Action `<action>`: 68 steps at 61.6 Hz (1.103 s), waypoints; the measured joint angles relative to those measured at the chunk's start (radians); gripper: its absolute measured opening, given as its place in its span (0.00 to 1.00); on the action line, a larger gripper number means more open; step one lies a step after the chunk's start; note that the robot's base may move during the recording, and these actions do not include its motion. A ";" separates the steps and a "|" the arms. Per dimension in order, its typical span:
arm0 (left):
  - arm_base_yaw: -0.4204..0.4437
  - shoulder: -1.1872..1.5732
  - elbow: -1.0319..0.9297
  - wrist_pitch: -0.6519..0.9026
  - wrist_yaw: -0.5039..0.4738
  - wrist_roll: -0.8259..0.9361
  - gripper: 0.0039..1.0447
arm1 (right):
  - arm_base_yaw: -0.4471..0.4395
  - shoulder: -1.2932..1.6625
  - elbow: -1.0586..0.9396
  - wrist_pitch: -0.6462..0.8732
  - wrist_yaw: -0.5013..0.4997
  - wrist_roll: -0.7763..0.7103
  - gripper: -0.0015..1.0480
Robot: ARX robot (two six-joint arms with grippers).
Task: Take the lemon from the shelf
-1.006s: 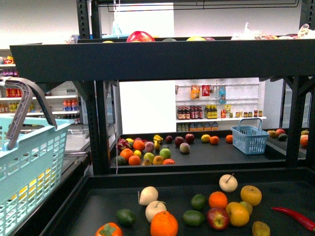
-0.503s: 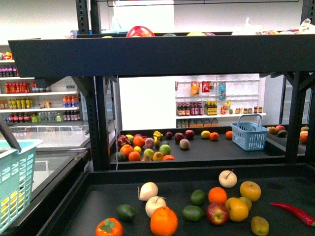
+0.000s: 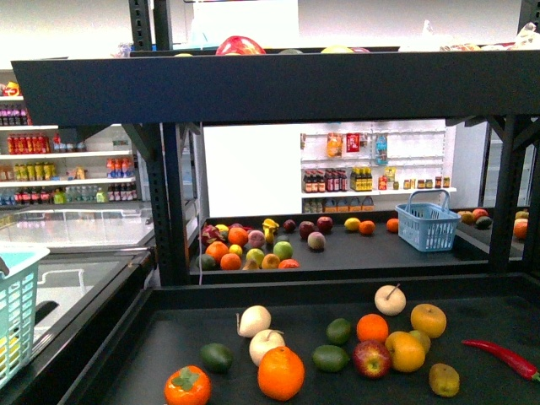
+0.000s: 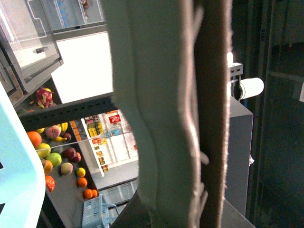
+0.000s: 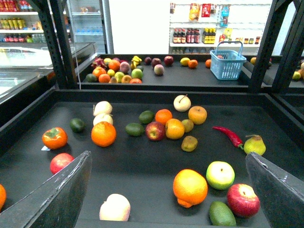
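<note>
- Your right gripper [image 5: 167, 156] hangs spread wide over the shelf's [image 3: 253, 89] front tray, holding nothing.
- Your left gripper [image 4: 190, 118] fills its view; grip unclear.
- The lemon [image 3: 352, 224] apparently lies toward the rear tray's back edge.

One red chili [image 3: 501, 359], two baskets [image 3: 429, 224].

The right gripper [image 5: 168, 190] is held wide open, nothing between its fingers [image 5: 57, 194]. The left gripper's fingers [image 4: 156, 118] are hidden from view.
</note>
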 joint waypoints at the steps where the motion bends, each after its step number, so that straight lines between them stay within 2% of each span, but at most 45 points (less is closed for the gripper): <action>1: 0.000 0.002 0.002 0.000 0.000 -0.002 0.07 | 0.000 0.000 0.000 0.000 0.000 0.000 0.93; 11: 0.001 0.012 0.007 -0.004 0.000 -0.002 0.07 | 0.000 0.000 0.000 0.000 0.000 0.000 0.93; 13: 0.001 0.012 0.009 -0.013 0.000 0.005 0.11 | 0.000 0.000 0.000 0.000 0.000 0.000 0.93; 26: 0.013 0.010 0.014 -0.084 0.014 0.072 0.48 | 0.000 0.000 0.000 0.000 0.000 0.000 0.93; 44: 0.027 -0.071 -0.005 -0.232 0.038 0.133 0.93 | 0.000 0.000 0.000 0.000 0.000 0.000 0.93; 57: 0.040 -0.162 -0.054 -0.313 0.046 0.156 0.92 | 0.000 0.000 0.000 0.000 0.000 0.000 0.93; 68: 0.063 -0.241 -0.103 -0.445 0.067 0.177 0.92 | 0.000 0.000 0.000 0.000 0.000 0.000 0.93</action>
